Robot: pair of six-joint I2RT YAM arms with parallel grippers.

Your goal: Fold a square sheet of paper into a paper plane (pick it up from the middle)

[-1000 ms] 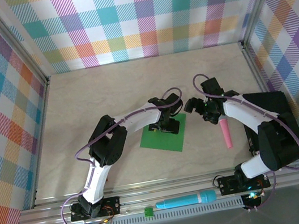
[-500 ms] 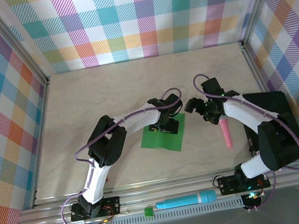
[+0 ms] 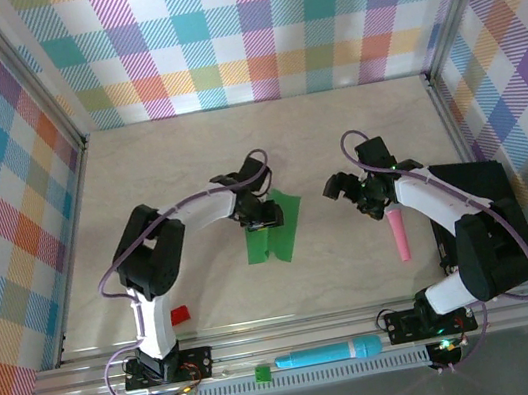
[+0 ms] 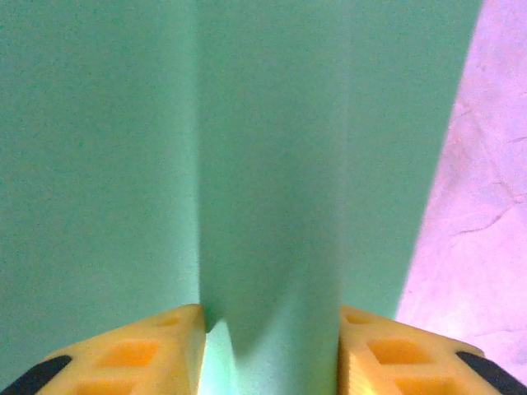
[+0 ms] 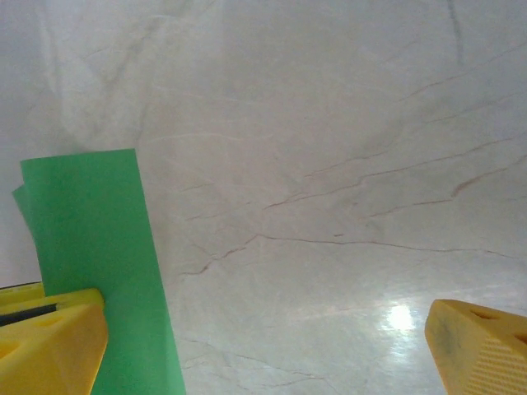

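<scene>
Green square sheet of paper [image 3: 274,243], buckled, pinched by left gripper [image 3: 267,219]

The sheet of paper [image 3: 282,232] lies on the table [image 3: 187,160] under the left gripper [image 3: 263,216], with a raised fold of it pinched between the fingers [image 4: 148,350]. The right gripper [image 3: 345,187] stands to the paper's right, apart from it, jaws wide. A pen [image 3: 399,236] lies just nearer the bases than that gripper. A small block [image 3: 179,315] lies well to the left of the left gripper, nearer the bases.
</scene>
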